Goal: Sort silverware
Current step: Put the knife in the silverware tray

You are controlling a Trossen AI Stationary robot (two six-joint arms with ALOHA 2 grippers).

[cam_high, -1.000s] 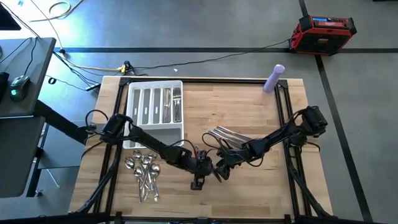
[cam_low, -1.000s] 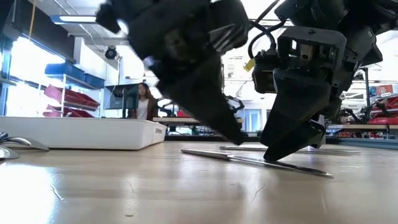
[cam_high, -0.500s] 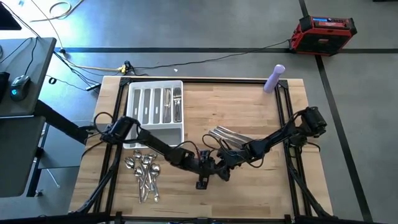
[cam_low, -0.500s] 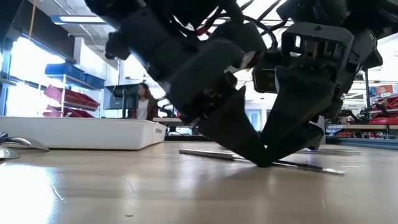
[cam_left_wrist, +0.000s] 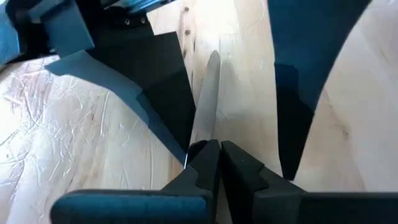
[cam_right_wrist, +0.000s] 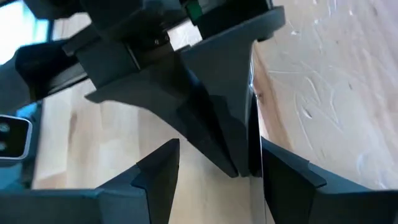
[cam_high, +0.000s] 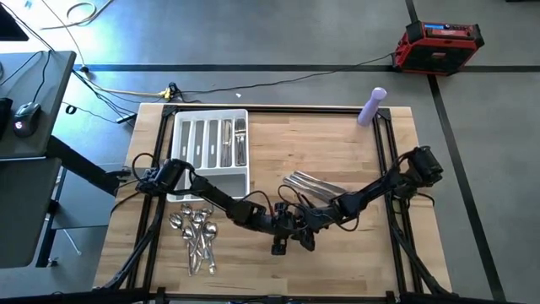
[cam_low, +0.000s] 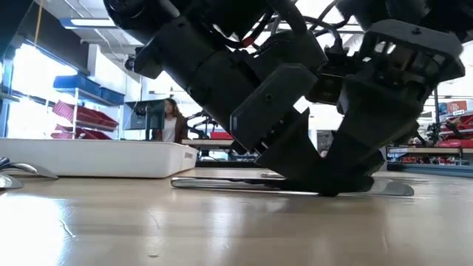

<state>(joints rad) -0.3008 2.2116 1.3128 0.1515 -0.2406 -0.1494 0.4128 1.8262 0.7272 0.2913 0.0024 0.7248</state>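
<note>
A long thin knife (cam_low: pixel 222 183) of the silverware lies flat on the wooden table at its middle front; its blade (cam_left_wrist: pixel 209 93) runs away from my left gripper (cam_left_wrist: pixel 219 155). That gripper (cam_high: pixel 294 226) is shut, with its tips down at the knife. My right gripper (cam_high: pixel 305 235) faces it, open. Its two fingers (cam_right_wrist: pixel 163 167) stand on either side of the left gripper's fingers (cam_right_wrist: pixel 227 118) and of the knife. Spoons (cam_high: pixel 194 232) lie in a heap at the front left, and more silverware (cam_high: pixel 308 184) is fanned out behind the grippers. My left gripper sets its shut fingertips (cam_left_wrist: pixel 205 155) on the knife's near part (cam_left_wrist: pixel 200 134), slanting down from the table's left. The fingers lie along the knife, which stays flat on the table. Whether any of it lies between the fingers, I cannot tell.
The white compartmented tray (cam_high: pixel 187 139) stands at the far left, with some silverware (cam_high: pixel 239 142) in its right compartment. A purple bottle (cam_high: pixel 372 105) stands at the far right corner. A person (cam_low: pixel 171 118) is in the room behind the table.
My left gripper has gone down and toward the table's right edge, tipping steeper, until its shut tips reached the knife between my right gripper's fingers. My right gripper has rolled. The knife has turned about on the table and now lies broadside in the low view.
</note>
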